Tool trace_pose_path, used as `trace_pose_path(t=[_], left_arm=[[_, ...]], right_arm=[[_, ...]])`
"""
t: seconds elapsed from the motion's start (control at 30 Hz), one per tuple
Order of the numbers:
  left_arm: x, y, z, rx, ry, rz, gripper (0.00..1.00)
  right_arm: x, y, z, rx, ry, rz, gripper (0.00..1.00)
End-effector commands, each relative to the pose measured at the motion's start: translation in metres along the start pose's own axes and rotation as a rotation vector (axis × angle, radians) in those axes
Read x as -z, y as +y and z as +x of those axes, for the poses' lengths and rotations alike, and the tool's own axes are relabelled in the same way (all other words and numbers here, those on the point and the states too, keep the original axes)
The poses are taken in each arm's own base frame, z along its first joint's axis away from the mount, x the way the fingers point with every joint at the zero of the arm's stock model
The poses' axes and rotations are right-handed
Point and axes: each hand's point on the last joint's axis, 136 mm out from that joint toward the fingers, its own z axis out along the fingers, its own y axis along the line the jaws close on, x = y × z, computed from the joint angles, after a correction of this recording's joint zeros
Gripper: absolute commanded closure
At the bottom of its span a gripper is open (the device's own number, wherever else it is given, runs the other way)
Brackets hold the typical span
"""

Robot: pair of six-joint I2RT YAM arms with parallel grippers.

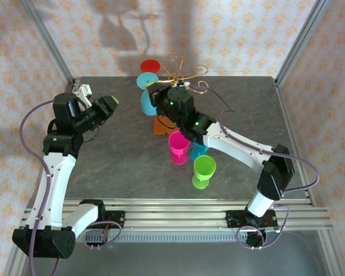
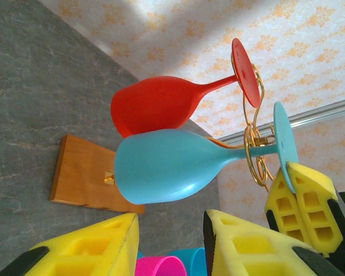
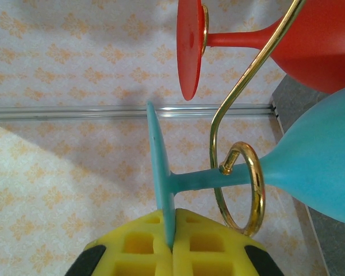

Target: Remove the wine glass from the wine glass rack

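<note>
**Rack with hung glasses, right hand engaged.** The rack (image 1: 187,73) stands at the far centre of the table (image 1: 115,167), with its wooden base (image 2: 83,175) flat on the surface. Two glasses hang bowl-down from its gold scroll arms. The blue glass (image 3: 310,167) has its stem passing through a wire loop, and a red glass (image 2: 155,106) hangs on the far side of it.

The right hand (image 3: 171,244) is clenched on the foot of the blue glass, the disc pinched edge-on between the yellow pads (image 3: 213,247). The glass is still on the rack.

The left hand (image 1: 110,104) hangs above the table, left of the rack and well apart from it. Its pads are parted and nothing lies between them.

Near the base, beside the right arm, a pink glass (image 1: 178,146), a green glass (image 1: 204,169) and a standing blue glass (image 1: 199,150) are upright on the table.
</note>
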Motion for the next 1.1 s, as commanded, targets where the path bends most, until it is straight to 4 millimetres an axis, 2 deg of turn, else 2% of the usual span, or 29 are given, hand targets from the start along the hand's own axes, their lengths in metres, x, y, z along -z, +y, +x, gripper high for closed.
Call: trace_pose_path(t=[0.0,0.57,1.07], left_arm=[[0.005,-0.006,-0.001,-0.024,-0.007,0.03,0.65],[0.007,-0.007,0.001,-0.018,-0.002,0.035,0.65],[0.008,-0.008,0.0,-0.027,-0.008,0.035,0.65]], right_arm=[[-0.001,0.017,-0.006,-0.021,-0.024,-0.036,1.0],[0.001,0.024,-0.015,-0.067,-0.073,-0.028,1.0],[0.007,0.009,-0.026,-0.152,-0.13,0.002,1.0]])
